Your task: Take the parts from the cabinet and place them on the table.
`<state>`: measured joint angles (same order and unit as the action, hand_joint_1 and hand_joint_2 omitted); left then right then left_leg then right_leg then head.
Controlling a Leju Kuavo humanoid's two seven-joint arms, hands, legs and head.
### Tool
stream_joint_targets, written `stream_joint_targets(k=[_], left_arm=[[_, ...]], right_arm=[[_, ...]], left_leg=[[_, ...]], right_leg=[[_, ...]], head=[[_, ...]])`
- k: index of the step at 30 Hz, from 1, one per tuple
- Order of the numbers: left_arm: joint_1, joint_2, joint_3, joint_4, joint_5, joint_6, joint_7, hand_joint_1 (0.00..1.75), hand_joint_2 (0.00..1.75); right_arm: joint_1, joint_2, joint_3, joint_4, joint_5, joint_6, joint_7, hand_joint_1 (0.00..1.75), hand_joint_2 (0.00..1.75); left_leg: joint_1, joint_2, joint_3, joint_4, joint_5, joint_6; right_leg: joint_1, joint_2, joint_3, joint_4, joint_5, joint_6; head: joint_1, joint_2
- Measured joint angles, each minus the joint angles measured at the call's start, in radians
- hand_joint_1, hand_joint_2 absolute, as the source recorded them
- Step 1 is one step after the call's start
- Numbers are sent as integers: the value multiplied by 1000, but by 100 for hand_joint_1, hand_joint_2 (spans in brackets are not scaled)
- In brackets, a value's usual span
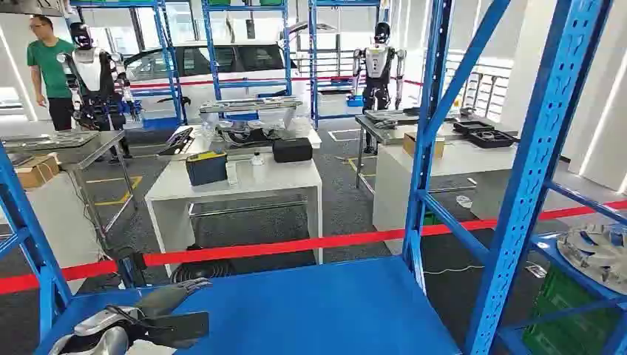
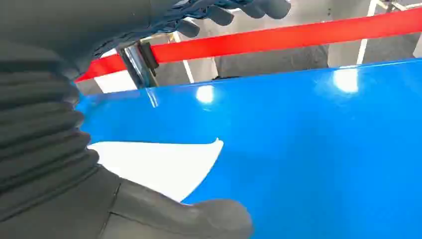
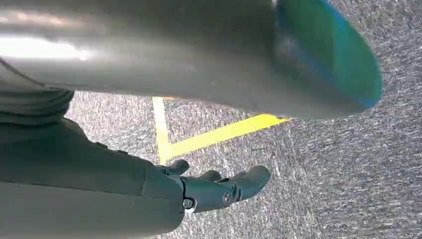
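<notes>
The left hand (image 1: 159, 299) hovers with fingers spread and empty over the blue shelf (image 1: 310, 307), beside a white part (image 2: 159, 164). The right hand (image 3: 219, 189) hangs empty, fingers loosely curled. Next likely: grasp the part.

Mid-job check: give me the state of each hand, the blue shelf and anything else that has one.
left hand: over the blue shelf, fingers spread, holding nothing.
right hand: hanging over the grey floor, fingers loosely extended, holding nothing.
blue shelf: holding a white part beside the left hand.
silver wheel cover: lying flat on the neighbouring shelf, untouched.
red barrier tape: stretched taut.
</notes>
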<state>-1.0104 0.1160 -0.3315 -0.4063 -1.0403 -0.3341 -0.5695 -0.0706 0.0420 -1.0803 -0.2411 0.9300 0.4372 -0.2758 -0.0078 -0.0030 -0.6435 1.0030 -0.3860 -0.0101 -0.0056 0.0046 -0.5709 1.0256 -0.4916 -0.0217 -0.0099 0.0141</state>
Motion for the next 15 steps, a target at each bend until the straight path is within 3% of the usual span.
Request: stream_joint_targets(k=[3, 9, 15], left_arm=[[1, -7, -29, -7, -14, 36, 21, 0, 175], [32, -18, -115, -9, -34, 197, 92, 0, 175], [54, -28, -169, 23, -38, 217, 152, 0, 175]], right_arm=[[0, 0, 0, 0, 3, 0, 0, 0, 0], [0, 8, -2, 0, 14, 0, -19, 0, 0], [1, 10, -8, 0, 21, 0, -16, 0, 0]], left_leg=[[0, 0, -2, 2, 0, 1], [0, 0, -3, 4, -1, 1], [-1, 0, -4, 4, -1, 2]], right_leg=[[0, 0, -1, 0, 1, 1], [0, 0, -1, 0, 1, 3], [-1, 0, -1, 0, 1, 4]], head=[[0, 0], [0, 0], [0, 0]])
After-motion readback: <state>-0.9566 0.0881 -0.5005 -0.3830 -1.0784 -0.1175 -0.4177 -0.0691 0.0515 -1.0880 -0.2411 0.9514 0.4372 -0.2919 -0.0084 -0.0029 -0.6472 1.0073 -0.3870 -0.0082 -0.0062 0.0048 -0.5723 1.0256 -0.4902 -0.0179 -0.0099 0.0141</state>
